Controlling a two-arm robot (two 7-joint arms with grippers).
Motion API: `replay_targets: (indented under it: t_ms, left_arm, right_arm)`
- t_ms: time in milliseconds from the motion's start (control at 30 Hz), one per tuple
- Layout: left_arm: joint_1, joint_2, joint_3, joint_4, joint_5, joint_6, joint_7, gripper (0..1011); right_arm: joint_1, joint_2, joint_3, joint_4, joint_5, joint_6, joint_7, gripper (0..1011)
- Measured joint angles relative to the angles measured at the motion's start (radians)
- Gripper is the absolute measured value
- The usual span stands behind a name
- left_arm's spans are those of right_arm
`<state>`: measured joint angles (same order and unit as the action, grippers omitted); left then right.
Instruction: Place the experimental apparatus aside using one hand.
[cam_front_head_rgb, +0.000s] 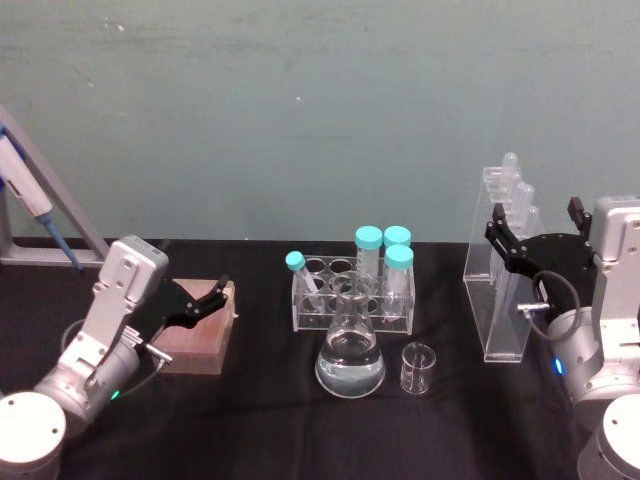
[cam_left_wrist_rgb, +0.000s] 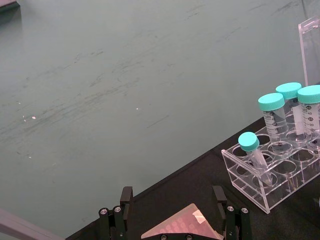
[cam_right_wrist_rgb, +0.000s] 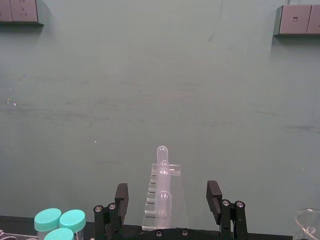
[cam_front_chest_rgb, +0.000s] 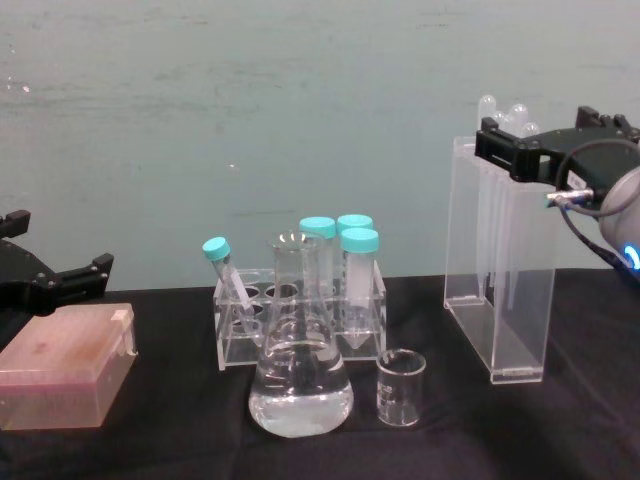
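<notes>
Stand (cam_front_head_rgb: 498, 310) for pipettes (cam_front_head_rgb: 518, 185): sitting upright on the table straight ahead of the right claw (cam_front_head_rgb: 537, 225), its top edge lined up with the gap. Holding the fingers (cam_right_wrist_rgb: 121, 195) spread wide, gripping nothing, presumably to straddle the narrow top before squeezing. Hovering level with the upper end instead of the base, probably because the thin clear walls are offering an easy pinch there. The nearer finger is not touching the plastic. Standing lower and off to that claw's left, well apart from it: beaker (cam_front_head_rgb: 418, 368), flask (cam_front_head_rgb: 350, 362) with liquid, rack (cam_front_head_rgb: 310, 318) of capped tubes. Idling far to the left, the left claw (cam_front_head_rgb: 212, 300), also spread open above a pink box (cam_front_head_rgb: 200, 347), likely leaving the job to one arm.
</notes>
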<state>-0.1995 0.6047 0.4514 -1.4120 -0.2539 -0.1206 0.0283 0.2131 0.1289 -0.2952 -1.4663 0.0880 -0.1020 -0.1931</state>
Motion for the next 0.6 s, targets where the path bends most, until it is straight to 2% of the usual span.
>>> replay_targets:
  t_ms: [600]
  left_arm:
    - [0.0,0.0,0.0,0.0,0.0,0.0,0.0,1000]
  right_arm:
    - [0.02,-0.056,0.013,0.069,-0.064,-0.001,0.007,1000]
